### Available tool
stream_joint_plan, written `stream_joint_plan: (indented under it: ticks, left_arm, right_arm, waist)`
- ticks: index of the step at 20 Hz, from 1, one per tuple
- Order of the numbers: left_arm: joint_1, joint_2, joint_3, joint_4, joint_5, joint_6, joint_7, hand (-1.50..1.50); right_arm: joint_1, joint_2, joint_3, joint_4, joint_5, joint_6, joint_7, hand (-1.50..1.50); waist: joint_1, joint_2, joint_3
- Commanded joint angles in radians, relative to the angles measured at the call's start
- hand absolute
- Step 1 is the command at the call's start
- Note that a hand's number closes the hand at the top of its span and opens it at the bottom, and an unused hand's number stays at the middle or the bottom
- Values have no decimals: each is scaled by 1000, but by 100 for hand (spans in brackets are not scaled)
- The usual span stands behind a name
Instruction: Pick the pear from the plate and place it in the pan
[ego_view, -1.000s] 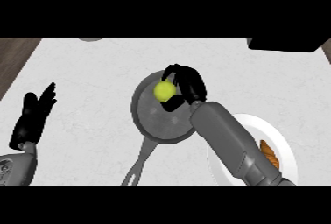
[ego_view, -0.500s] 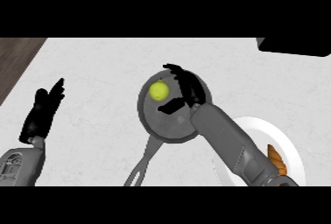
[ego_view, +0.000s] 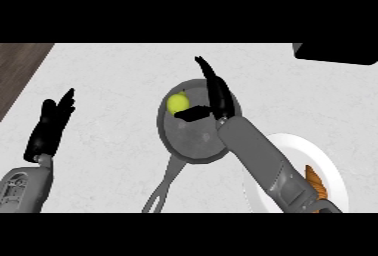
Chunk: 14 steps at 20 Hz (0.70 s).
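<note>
Nearest me, my right forearm (ego_view: 277, 165) comes in from the lower right corner and slants up and left, crossing over the white plate (ego_view: 328, 170), which sits on the bench (ego_view: 111, 75) just right of the pan. Something orange (ego_view: 316, 182) lies on the plate beside the arm; I can't tell what it is. The pan's handle (ego_view: 164, 187) points down toward me. My left hand (ego_view: 50, 127) rests at the left side, fingers straight and pointing up, holding nothing. Farther out, my right hand (ego_view: 214, 100) is over the grey pan (ego_view: 188, 140), its fingers (ego_view: 207, 75) stretched straight out past the far rim and the thumb (ego_view: 193, 114) sticking out to the left, so the hand is open. The pear (ego_view: 177, 102) lies inside the pan, in its far left part, just beside the thumb; I think it sits free of the hand. A dark object (ego_view: 336, 52) shows at the far right corner.
</note>
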Motion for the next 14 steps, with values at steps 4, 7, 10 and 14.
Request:
stream_joint_plan:
  ticks: [4, 7, 10, 14]
  left_arm:
    - [16, 16, 40, 15, 13, 6, -12, 0]
    - [65, 54, 88, 39, 26, -5, -46, 0]
    - [74, 3, 52, -60, 11, 33, 36, 0]
    - [87, 34, 86, 15, 8, 22, -21, 0]
  right_arm:
    - [-41, 0, -50, 32, -148, -96, -81, -150]
    - [-43, 0, -111, 83, -142, -67, -106, -150]
    - [-38, -49, -165, 85, -150, -28, -108, -150]
    - [50, -220, -194, -58, -178, 118, -100, -150]
  waist:
    - [-56, -13, -2]
    - [-93, -22, -2]
    - [-105, -27, -2]
    - [-129, -32, -3]
